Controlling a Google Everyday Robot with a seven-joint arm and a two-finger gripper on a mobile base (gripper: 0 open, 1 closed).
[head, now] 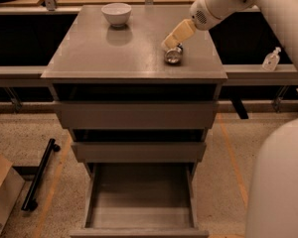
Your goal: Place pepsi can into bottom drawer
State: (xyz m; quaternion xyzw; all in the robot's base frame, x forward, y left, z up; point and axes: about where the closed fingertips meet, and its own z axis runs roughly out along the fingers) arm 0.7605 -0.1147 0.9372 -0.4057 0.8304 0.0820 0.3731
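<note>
The pepsi can (173,56) lies on its side on the cabinet top (109,53), towards the right, with its silver end facing me; most of its blue body is hidden. My gripper (175,37) is right over the can's far part, a few centimetres above it, with the white arm (223,4) reaching in from the upper right. The bottom drawer (139,205) is pulled out at the base of the cabinet, and nothing lies in it. The two upper drawers stand slightly ajar.
A white bowl (116,13) stands at the back of the cabinet top. A small clear bottle (271,59) sits on the ledge to the right. A cardboard box (1,192) and a black bar (38,181) lie on the floor at left. My white base (280,182) fills the lower right.
</note>
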